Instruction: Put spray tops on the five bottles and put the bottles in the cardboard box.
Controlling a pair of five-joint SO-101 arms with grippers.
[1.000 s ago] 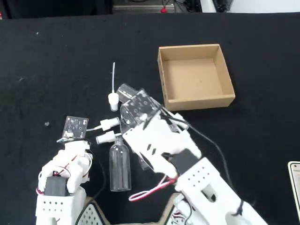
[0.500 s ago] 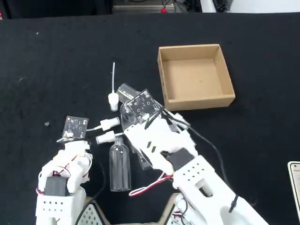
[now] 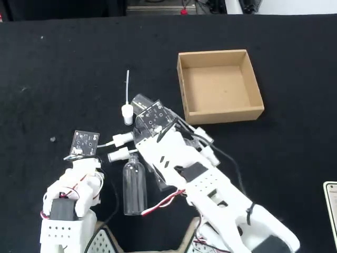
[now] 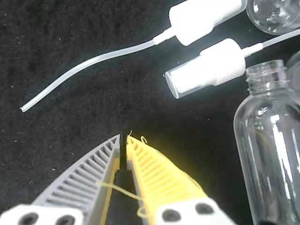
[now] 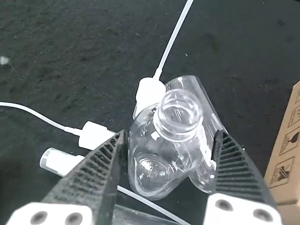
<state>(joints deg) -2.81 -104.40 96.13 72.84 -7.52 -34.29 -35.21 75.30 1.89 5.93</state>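
R gripper (image 5: 168, 137) is spread astride a clear uncapped bottle (image 5: 178, 110) near the box (image 3: 220, 114), L gripper (image 4: 125, 139) pressed together by the spray tops (image 4: 206, 70); bottle is prob. light, slick, thin-walled, so grip mid-body w/ moderate force.

The high view looks steeply down from the near edge over the whole table (image 3: 52, 63), while both wrist cameras look down from close by, sharing the two spray tops (image 4: 206, 70) left of centre.
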